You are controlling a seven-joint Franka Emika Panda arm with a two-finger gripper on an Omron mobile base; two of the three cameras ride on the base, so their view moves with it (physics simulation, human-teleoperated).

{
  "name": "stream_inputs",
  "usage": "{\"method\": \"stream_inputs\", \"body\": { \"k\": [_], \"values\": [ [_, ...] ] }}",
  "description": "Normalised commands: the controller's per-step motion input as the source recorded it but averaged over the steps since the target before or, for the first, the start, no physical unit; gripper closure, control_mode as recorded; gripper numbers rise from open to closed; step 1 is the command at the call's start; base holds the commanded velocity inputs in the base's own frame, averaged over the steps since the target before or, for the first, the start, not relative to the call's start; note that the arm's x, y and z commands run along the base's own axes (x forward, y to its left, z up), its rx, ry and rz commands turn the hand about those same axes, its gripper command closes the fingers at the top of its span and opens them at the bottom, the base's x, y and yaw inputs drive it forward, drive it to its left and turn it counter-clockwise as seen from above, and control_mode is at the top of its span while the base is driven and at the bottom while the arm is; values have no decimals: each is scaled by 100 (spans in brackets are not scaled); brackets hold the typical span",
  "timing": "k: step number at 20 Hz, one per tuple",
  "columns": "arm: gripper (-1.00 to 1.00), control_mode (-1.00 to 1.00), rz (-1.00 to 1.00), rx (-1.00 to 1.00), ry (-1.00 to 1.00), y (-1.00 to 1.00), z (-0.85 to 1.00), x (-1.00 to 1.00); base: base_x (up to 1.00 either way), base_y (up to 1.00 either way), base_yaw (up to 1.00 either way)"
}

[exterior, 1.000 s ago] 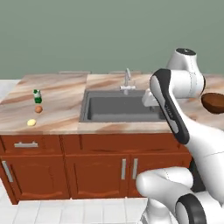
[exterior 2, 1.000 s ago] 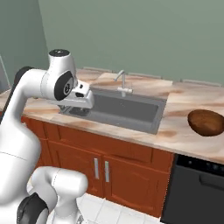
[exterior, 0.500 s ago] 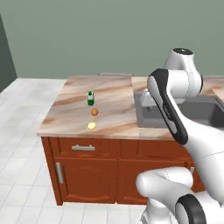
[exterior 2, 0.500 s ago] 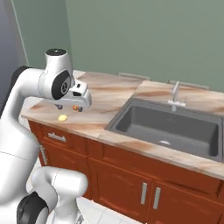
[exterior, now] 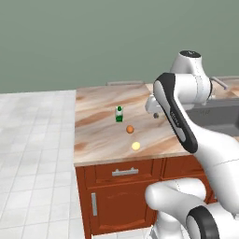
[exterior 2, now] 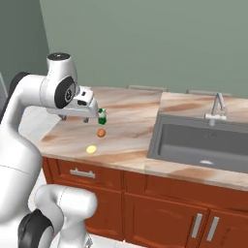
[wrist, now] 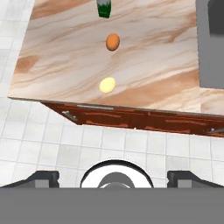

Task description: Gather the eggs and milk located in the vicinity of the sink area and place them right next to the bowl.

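Note:
The milk [exterior: 119, 113] [exterior 2: 101, 116] [wrist: 104, 8], a small white carton with a green top, stands upright on the marble counter left of the sink [exterior 2: 203, 140] [exterior: 219, 114]. In front of it lies an orange egg [exterior: 130, 129] [exterior 2: 101, 132] [wrist: 113, 42]. Nearer the counter's front edge lies a pale yellow egg [exterior: 136, 146] [exterior 2: 91, 149] [wrist: 107, 85]. My gripper [exterior: 156, 113] [exterior 2: 73, 117] [wrist: 113, 179] hangs over the floor just in front of the counter, close to these things, open and holding nothing. The bowl is out of view.
A slim silver tap [exterior 2: 216, 105] [exterior: 217, 83] stands behind the basin. Red-brown cabinet fronts with silver handles [exterior: 124, 172] run under the counter. The counter ends at its left side [exterior: 77, 140], with white tiled floor [exterior: 32, 163] beyond.
The whole picture has shifted: the base has driven left, so the sink now sits at the right and the milk and eggs are nearer. The gripper stays open.

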Motion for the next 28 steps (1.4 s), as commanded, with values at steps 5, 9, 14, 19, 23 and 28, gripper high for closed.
{"method": "stream_inputs", "body": {
  "k": [5, 9, 14, 19, 23, 28],
  "values": [
    [-100, 100, 0, 0, 0, 0, 0, 0, 12, 40, -14],
    [-100, 100, 0, 0, 0, 0, 0, 0, 0, 0, 0],
    [-100, 100, 0, 0, 0, 0, 0, 0, 0, 0, 0],
    [-100, 100, 0, 0, 0, 0, 0, 0, 0, 0, 0],
    [-100, 100, 0, 0, 0, 0, 0, 0, 0, 0, 0],
    [-100, -100, 2, 1, 0, 0, -24, 15, 0, 0, 0]
  ]
}}
